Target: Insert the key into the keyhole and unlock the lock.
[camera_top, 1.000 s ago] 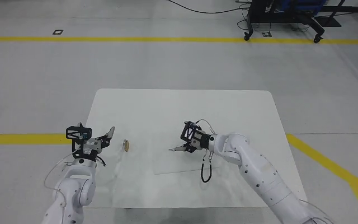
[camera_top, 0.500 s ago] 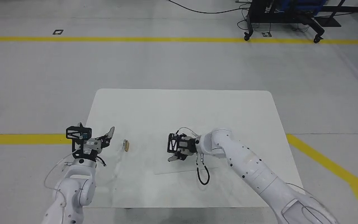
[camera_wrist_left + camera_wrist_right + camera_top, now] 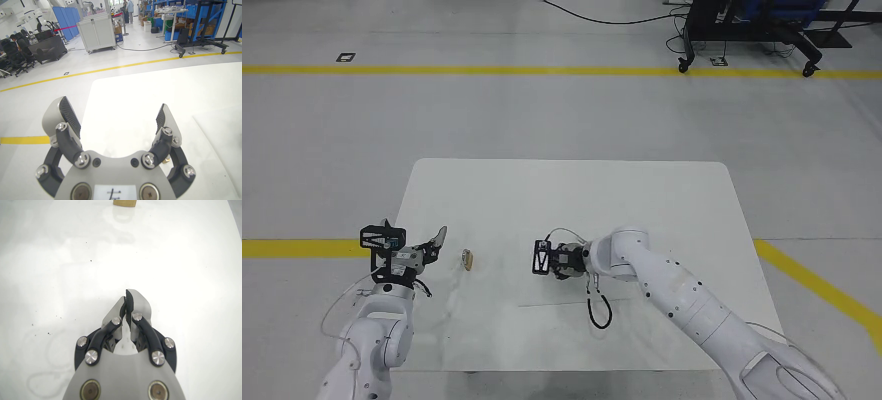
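Brass marks the spot where the lock [image 3: 468,260] lies, a small padlock resting on the white table [image 3: 662,200] toward its left side, nearer the front edge than the back. The left gripper [image 3: 113,106] hangs over the table's left edge just beside the lock, its ribbed fingers spread wide and holding nothing. The right gripper [image 3: 126,295] sits low over the middle of the table, to the right of the lock and apart from it, pointing toward it; in the right wrist view the lock's body lies straight ahead of the fingertips, well off. Its black ribbed pads [image 3: 129,303] are pressed together, slightly out of line with each other, and whether a key is pinched between them cannot be told. A black cable [image 3: 599,310] hangs in a loop below the right arm's wrist, over the table.
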`<state>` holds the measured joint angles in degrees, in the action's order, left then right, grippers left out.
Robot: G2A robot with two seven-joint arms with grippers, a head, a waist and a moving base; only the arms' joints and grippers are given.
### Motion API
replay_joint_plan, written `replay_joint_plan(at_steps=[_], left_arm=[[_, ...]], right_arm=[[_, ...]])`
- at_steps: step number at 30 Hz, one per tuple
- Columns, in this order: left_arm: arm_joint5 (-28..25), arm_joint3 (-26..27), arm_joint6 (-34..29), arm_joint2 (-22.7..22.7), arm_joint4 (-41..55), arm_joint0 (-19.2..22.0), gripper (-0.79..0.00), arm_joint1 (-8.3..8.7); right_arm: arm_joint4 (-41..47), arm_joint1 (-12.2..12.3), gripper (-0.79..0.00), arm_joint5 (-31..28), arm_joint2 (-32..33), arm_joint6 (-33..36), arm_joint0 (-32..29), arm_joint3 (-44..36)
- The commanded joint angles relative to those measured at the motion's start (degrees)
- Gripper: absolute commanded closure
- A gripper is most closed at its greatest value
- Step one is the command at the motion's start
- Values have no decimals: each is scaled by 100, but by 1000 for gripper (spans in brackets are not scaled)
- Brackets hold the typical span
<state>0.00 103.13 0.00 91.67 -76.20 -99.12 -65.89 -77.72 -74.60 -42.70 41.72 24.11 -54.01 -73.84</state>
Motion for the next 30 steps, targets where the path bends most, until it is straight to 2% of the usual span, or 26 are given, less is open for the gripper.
replay_joint_plan(at_steps=[1,8,11,20,22,26,30], left_arm=[[0,0,0,0,0,0,-785,0],[0,0,0,0,0,0,-785,0],[0,0,0,0,0,0,-785,0],[0,0,0,0,0,0,-785,0],[0,0,0,0,0,0,-785,0],[0,0,0,0,0,0,-785,0],[0,0,0,0,0,0,-785,0]], right_arm=[[-20,27,0,33,75,-81,-46,-80],[-254,175,0,48,435,-644,-300,-326],[-339,266,0,-58,664,-1097,-459,-455],[-420,289,0,-25,718,-1143,-499,-477],[-425,284,0,213,730,-1152,-562,-415],[-3,300,0,232,976,-2266,-674,-637],[579,358,0,-230,1322,-3547,-876,-720]])
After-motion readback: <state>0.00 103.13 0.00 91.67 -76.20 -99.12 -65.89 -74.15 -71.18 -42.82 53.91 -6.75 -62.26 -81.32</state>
